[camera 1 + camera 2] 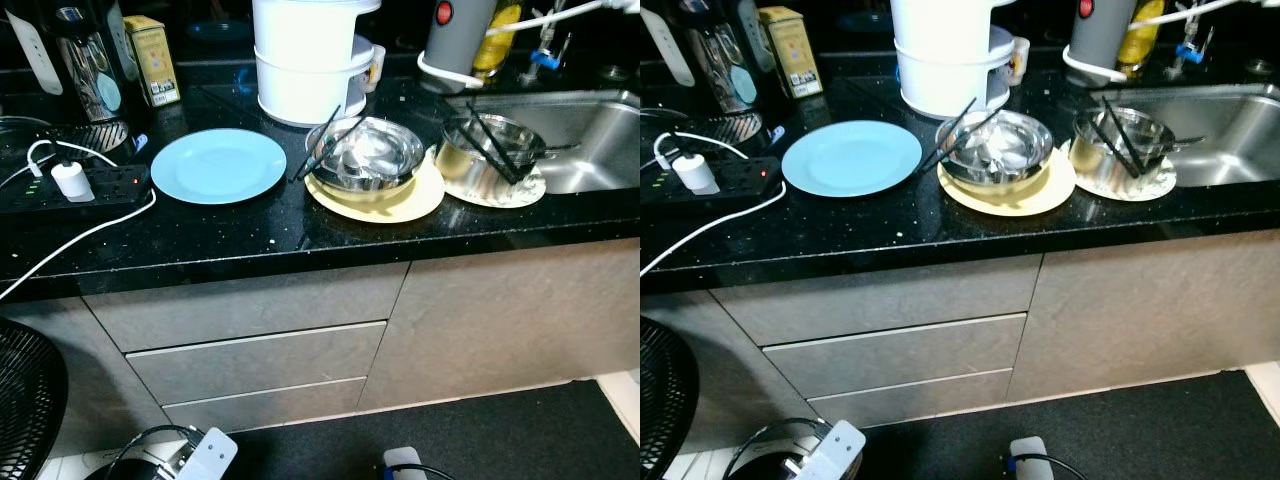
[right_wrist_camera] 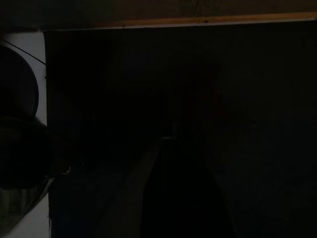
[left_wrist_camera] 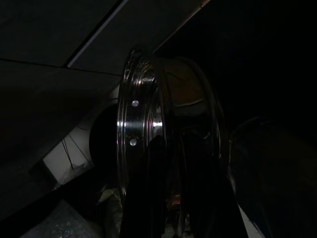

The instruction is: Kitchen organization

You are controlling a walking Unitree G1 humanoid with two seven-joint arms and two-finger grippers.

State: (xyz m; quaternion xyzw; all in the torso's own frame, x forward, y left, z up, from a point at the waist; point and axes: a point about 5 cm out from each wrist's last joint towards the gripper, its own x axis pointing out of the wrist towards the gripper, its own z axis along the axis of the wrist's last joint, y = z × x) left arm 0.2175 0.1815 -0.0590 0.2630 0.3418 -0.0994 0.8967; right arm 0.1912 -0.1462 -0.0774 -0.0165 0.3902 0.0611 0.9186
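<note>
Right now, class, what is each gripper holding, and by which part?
The left gripper appears to grip a shiny round metal dish by its rim, seen edge-on in the dark. For the right gripper, it cannot be told.

Bench (image 1: 250, 245), black stone, front strip: bare along the edge but for the cable at the left, open to a reach. Nine o'clock: power strip (image 1: 70, 190) and white cable (image 1: 60, 255) trailing across the front. Left of centre: blue plate (image 1: 218, 165), low and flat. One o'clock: steel bowl (image 1: 365, 155) on yellow plate (image 1: 400, 205), chopsticks (image 1: 318, 142) jutting out. Two o'clock: second bowl (image 1: 480, 150) at the sink (image 1: 600, 140) rim. Twelve o'clock: white cooker (image 1: 305, 60) blocks the back.
</note>
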